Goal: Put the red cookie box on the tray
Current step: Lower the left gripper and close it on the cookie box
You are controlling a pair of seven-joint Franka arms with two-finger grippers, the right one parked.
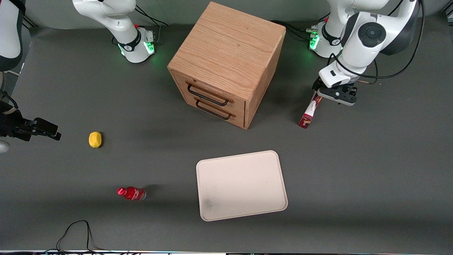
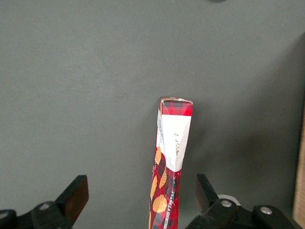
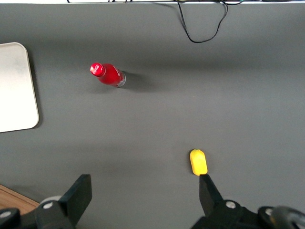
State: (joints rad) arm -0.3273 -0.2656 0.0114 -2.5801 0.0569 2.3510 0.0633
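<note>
The red cookie box [image 1: 310,112] stands on its thin long edge on the grey table, beside the wooden cabinet toward the working arm's end. In the left wrist view the red cookie box [image 2: 171,143] runs lengthwise between the two fingers, closer to one, with a gap on each side. My left gripper [image 1: 324,92] is open and sits high over the box's end that is farther from the front camera; the gripper [image 2: 141,193] touches nothing. The cream-white tray [image 1: 244,177] lies flat and bare, nearer to the front camera than the box and the cabinet; its corner [image 3: 16,86] shows in the right wrist view.
A wooden two-drawer cabinet [image 1: 226,63] stands mid-table, close beside the box. A yellow lemon [image 1: 95,139] and a small red bottle [image 1: 131,193] lie toward the parked arm's end. A black cable [image 1: 76,233] loops at the table's front edge.
</note>
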